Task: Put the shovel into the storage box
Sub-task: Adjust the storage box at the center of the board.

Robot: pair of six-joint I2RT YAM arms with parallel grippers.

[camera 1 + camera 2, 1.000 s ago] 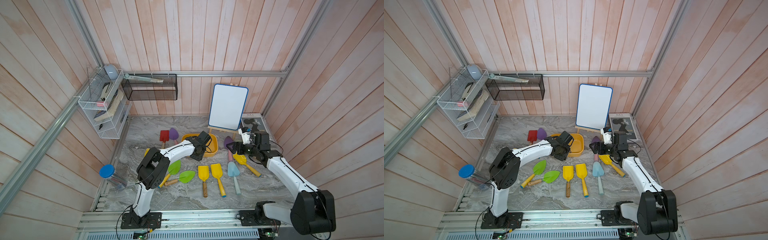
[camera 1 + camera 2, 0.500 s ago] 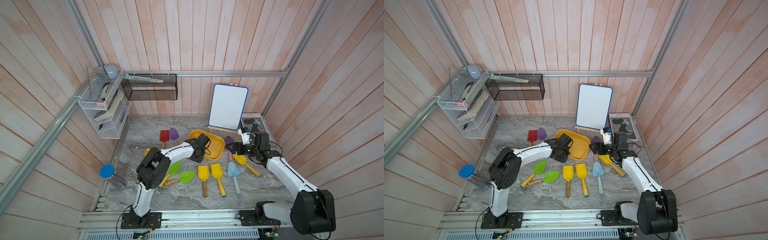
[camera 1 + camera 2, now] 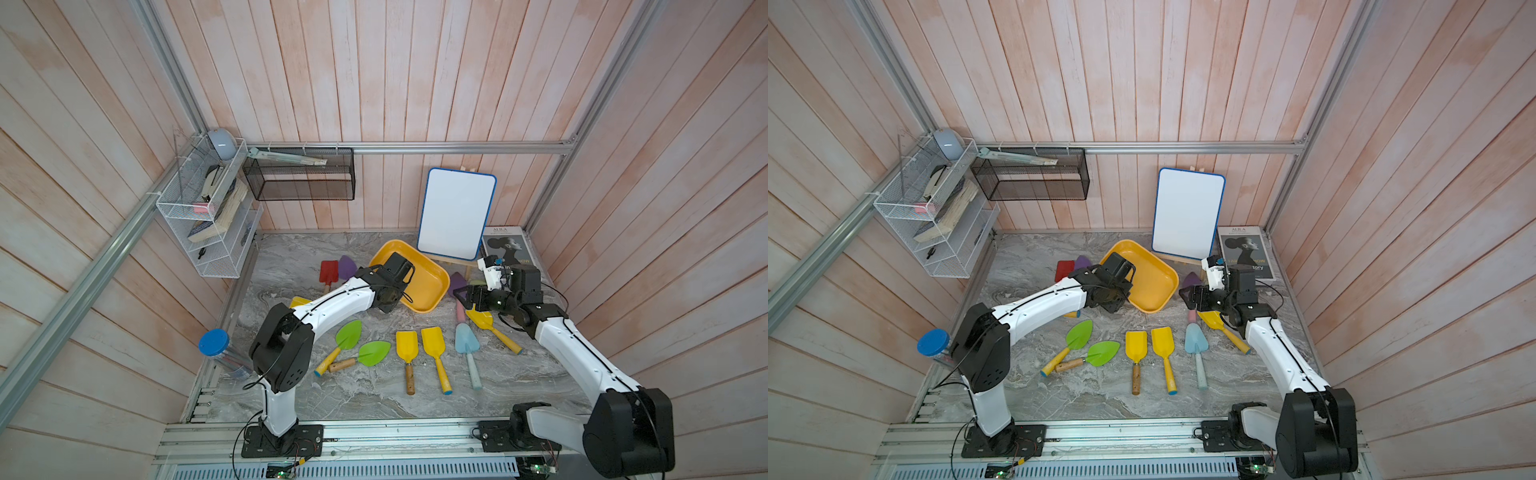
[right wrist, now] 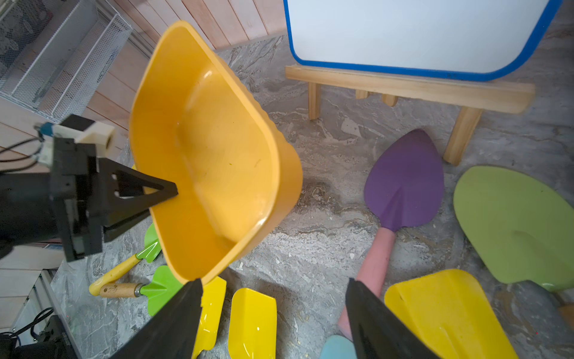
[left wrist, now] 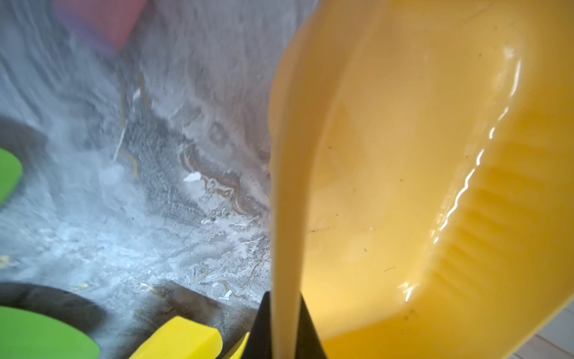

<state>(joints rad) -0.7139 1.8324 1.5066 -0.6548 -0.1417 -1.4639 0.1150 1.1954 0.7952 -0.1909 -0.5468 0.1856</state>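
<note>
The yellow-orange storage box [image 3: 422, 276] [image 3: 1148, 282] [image 4: 214, 155] stands tilted up off the marble floor, its open side facing the right arm. My left gripper [image 3: 398, 293] [image 5: 285, 310] is shut on its near rim, one finger on each side of the wall. My right gripper [image 3: 459, 293] [image 4: 273, 283] hangs open just right of the box, holding nothing. Below it lie a purple shovel with a pink handle [image 4: 403, 183] [image 3: 457, 280] and a yellow shovel [image 4: 441, 307] [image 3: 482, 318]. Several more shovels lie in front, among them two yellow ones [image 3: 406, 345] [image 3: 433, 340].
A light blue shovel [image 3: 466, 343], two green ones [image 3: 349, 334] and a red one [image 3: 328, 270] lie on the floor. A whiteboard on an easel [image 3: 456, 214] and a magazine [image 3: 507, 245] stand behind. A white wire rack [image 3: 208, 216] and a black mesh basket [image 3: 299, 178] hang on the walls.
My left gripper has closed on the box rim and tipped the box up from lying flat. The right arm has hardly moved.
</note>
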